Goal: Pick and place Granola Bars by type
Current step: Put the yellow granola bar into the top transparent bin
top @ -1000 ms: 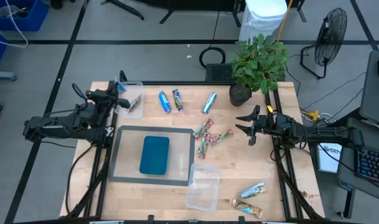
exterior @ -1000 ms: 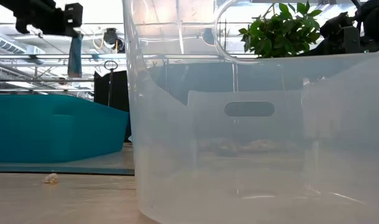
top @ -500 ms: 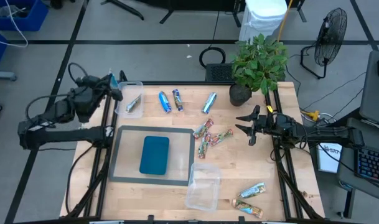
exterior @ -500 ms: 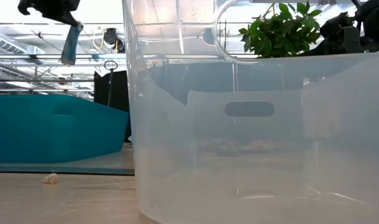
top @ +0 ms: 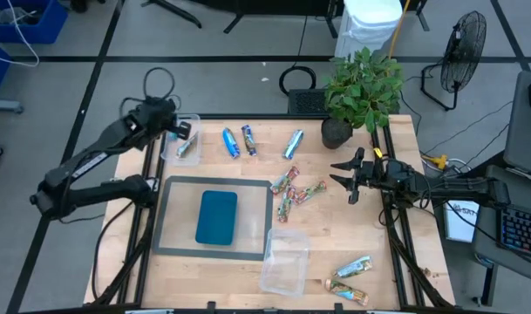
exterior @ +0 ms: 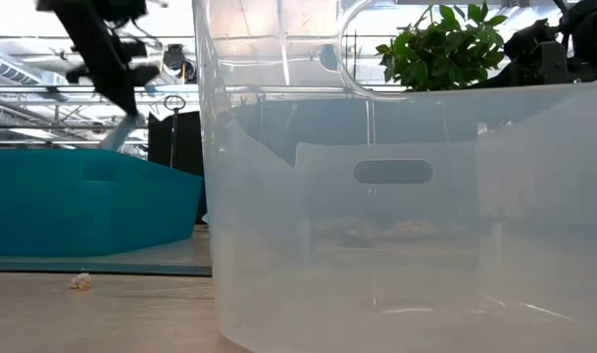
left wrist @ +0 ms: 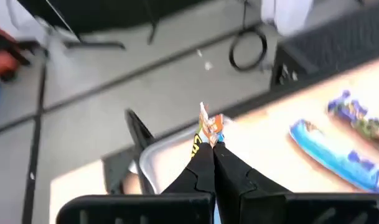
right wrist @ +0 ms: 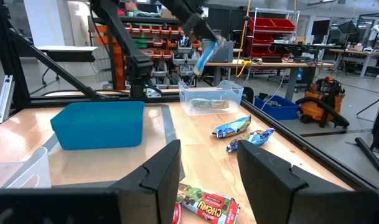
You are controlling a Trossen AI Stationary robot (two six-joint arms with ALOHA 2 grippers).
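My left arm has come down over the far-left corner of the tabletop, and the blue granola bar (right wrist: 207, 55) pinched in my left gripper (top: 176, 133) now hangs above the clear tub (top: 181, 138) there, a little lower than it was half a second ago. My left fingers (left wrist: 205, 167) are clamped tight on the bar's wrapper end.

One bar already lies inside that tub. Three more blue bars (top: 231, 142) rest along the far edge of the tabletop, two side by side and a third nearer the potted plant (top: 361, 92). A cluster of red-green bars (top: 293, 193) sits near the middle, just beside the grey mat (top: 172, 218) that carries the teal tray (top: 216, 217). A pair of silver-tan bars (top: 350, 279) lies at the near-right corner, close to a second clear tub (top: 283, 259) at the near edge.

My right gripper (top: 347, 181) waits over the right side of the tabletop, its fingers (right wrist: 273, 177) spread apart and holding nothing, the red-green bars just ahead of it.
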